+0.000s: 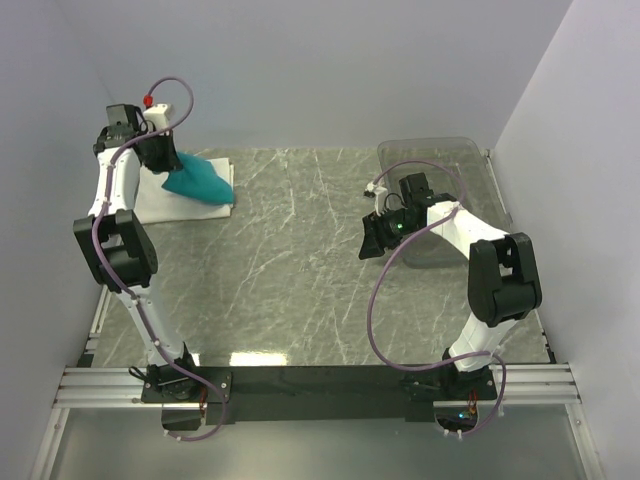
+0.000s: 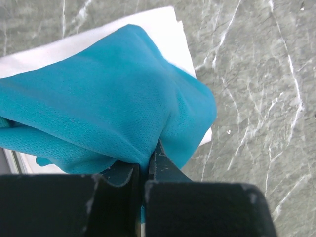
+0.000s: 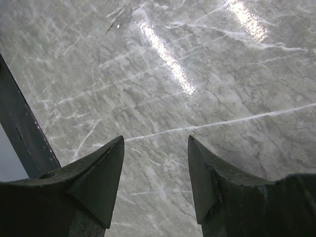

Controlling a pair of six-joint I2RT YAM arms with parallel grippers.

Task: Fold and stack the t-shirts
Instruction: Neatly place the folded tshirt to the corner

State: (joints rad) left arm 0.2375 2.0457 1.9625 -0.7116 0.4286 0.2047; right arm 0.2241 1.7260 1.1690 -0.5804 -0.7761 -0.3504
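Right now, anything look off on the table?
The teal shirt lies bunched, not flat, on the flat white shirt at far left, the left claw shut on its fabric. Nothing else stands out.

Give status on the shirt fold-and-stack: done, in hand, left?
Done: white t-shirt looks folded flat. In hand: left gripper shut on the teal t-shirt, bunched on top of the white one. Left: flatten it and release. Right gripper open over the table, holding nothing.

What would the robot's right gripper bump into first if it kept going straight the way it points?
Probably the grey marble-patterned tabletop: the open right gripper points down at it with nothing in between, though the depth is hard to judge.
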